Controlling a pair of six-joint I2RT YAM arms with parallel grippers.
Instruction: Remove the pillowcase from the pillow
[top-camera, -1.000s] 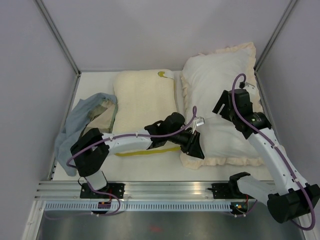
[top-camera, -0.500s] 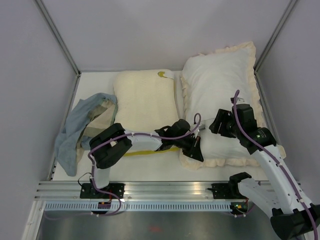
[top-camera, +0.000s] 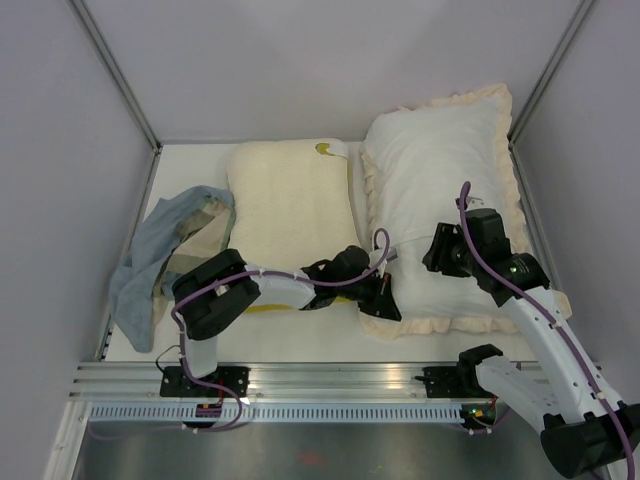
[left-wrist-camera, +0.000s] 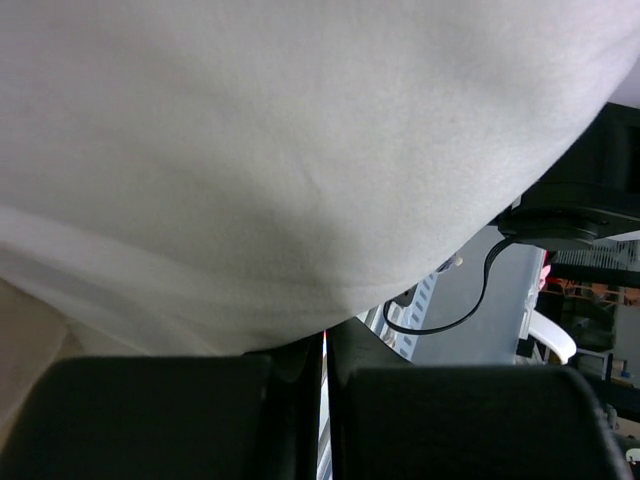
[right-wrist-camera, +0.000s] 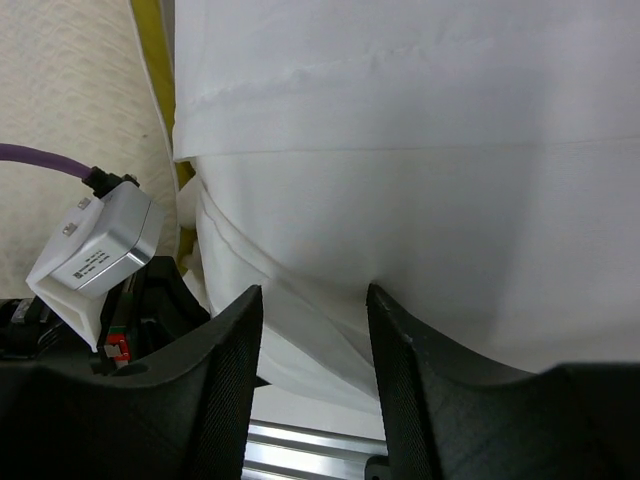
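The white pillow (top-camera: 440, 180) lies at the right, inside the pillowcase, whose cream frill (top-camera: 470, 322) shows round its edges; no dark grey face is visible. My left gripper (top-camera: 385, 300) is at the pillow's near left corner, shut to a thin slit (left-wrist-camera: 325, 340), its tips buried under pale fabric (left-wrist-camera: 300, 150) that looks pinched there. My right gripper (top-camera: 440, 258) is open over the pillow's near half. Its fingers (right-wrist-camera: 225, 340) straddle smooth white fabric (right-wrist-camera: 420, 150) in the right wrist view, touching or just above it.
A flatter cream-yellow pillow (top-camera: 290, 200) lies to the left of the white one, partly under my left arm. A blue-grey and beige cloth (top-camera: 160, 250) is bunched at the far left. The metal rail (top-camera: 320, 380) runs along the near edge. Walls close in on three sides.
My right gripper has come down and toward the near left over the pillow. My left arm's elbow has swung in toward the pillow while its gripper came down at the corner and shut.
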